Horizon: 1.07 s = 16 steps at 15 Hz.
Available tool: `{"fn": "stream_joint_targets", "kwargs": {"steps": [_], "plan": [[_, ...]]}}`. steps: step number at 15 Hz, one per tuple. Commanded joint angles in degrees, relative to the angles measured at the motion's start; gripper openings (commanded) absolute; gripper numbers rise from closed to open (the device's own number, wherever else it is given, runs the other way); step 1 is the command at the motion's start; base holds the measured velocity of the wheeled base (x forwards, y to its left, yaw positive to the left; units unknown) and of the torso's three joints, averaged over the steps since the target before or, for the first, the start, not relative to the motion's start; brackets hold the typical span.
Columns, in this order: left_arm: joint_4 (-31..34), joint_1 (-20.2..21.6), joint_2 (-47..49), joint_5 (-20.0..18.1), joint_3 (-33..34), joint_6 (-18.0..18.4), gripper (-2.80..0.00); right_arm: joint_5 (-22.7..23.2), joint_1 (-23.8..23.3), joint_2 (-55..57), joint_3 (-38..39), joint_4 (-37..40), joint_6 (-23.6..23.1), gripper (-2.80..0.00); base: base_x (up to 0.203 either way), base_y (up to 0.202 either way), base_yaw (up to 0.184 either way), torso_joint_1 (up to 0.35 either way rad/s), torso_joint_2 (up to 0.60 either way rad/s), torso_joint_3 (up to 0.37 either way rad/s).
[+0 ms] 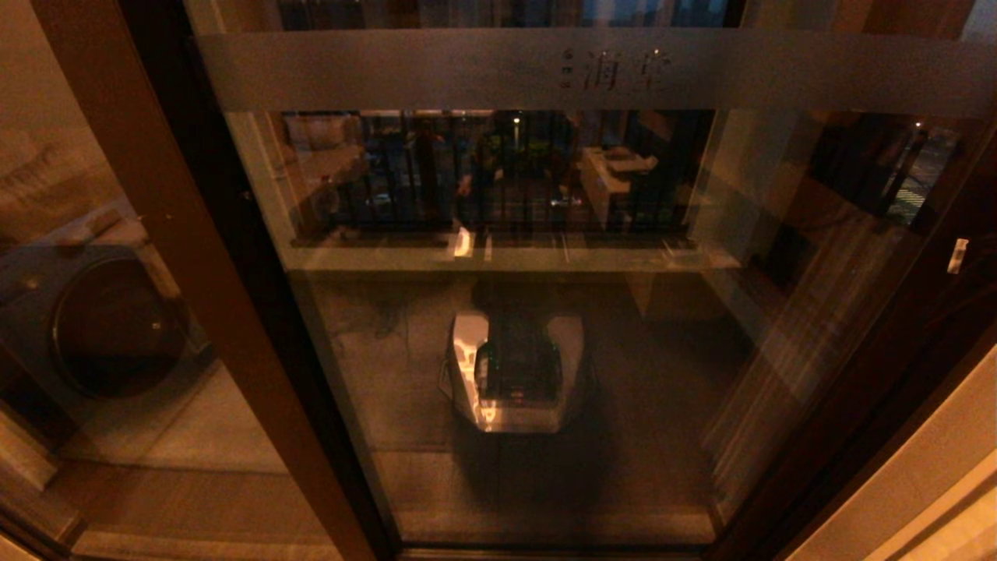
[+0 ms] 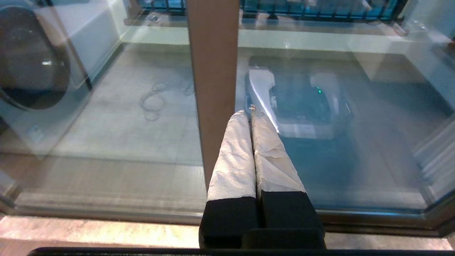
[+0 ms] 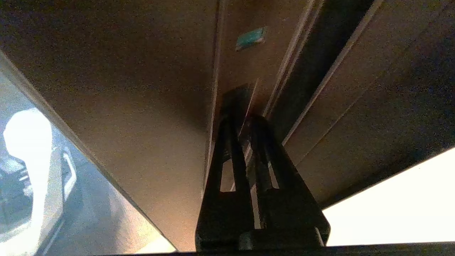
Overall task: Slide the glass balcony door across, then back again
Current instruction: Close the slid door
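The glass balcony door [image 1: 545, 327] fills the head view, with its frosted band of characters [image 1: 615, 70] across the top. Its dark reddish-brown left stile [image 1: 195, 257] runs down the left side and its right stile [image 1: 880, 366] down the right. Neither arm shows in the head view. In the left wrist view my left gripper [image 2: 250, 113] is shut, its white-wrapped fingers [image 2: 234, 156] lying against the glass just beside the brown stile [image 2: 213, 81]. In the right wrist view my right gripper [image 3: 243, 115] is shut, its dark tips at the brown door frame [image 3: 149, 106] below a small tag [image 3: 250, 38].
A washing machine [image 1: 109, 327] stands behind the glass on the left. The robot's own reflection [image 1: 514, 374] shows mid-pane. A balcony railing [image 1: 483, 171] lies beyond. The floor track [image 2: 106, 213] runs along the door's foot. A pale wall [image 1: 919, 483] borders the right.
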Motion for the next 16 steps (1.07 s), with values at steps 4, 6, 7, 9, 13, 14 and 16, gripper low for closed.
{"fn": "stream_joint_targets", "kwargs": {"steps": [4, 6, 7, 9, 13, 14, 16], "plan": [[0.0, 0.0, 0.1, 0.1, 0.0, 0.0, -2.80, 0.2, 0.3, -4.2, 4.9, 0.2, 0.0, -2.80, 0.000, 0.000, 0.000, 0.000, 0.00, 0.000], [0.0, 0.0, 0.1, 0.0, 0.0, 0.0, -2.80, 1.4, 0.4, -7.1, 7.7, 0.2, 0.0, -2.80, 0.000, 0.000, 0.000, 0.000, 0.00, 0.000], [0.0, 0.0, 0.1, 0.1, 0.0, 0.0, -2.80, 1.6, 0.4, -8.7, 8.5, 0.2, 0.0, -2.80, 0.000, 0.000, 0.000, 0.000, 0.00, 0.000], [0.0, 0.0, 0.1, 0.0, 0.0, 0.0, -2.80, 2.3, 0.3, -12.8, 10.9, 0.2, 0.0, -2.80, 0.000, 0.000, 0.000, 0.000, 0.00, 0.000], [0.0, 0.0, 0.1, 0.0, 0.0, 0.0, -2.80, 5.8, -1.0, -24.9, 15.6, 2.9, -0.1, -2.80, 0.000, 0.000, 0.000, 0.000, 0.00, 0.000], [0.0, 0.0, 0.1, 0.1, 0.0, 0.0, -2.80, 8.4, -1.7, -28.7, 16.7, 4.5, -0.1, -2.80, 0.000, 0.000, 0.000, 0.000, 0.00, 0.000], [0.0, 0.0, 0.1, 0.0, 0.0, 0.0, -2.80, 17.3, -3.1, -38.2, 18.7, 9.5, 0.4, -2.80, 0.000, 0.000, 0.000, 0.000, 0.00, 0.000]]}}
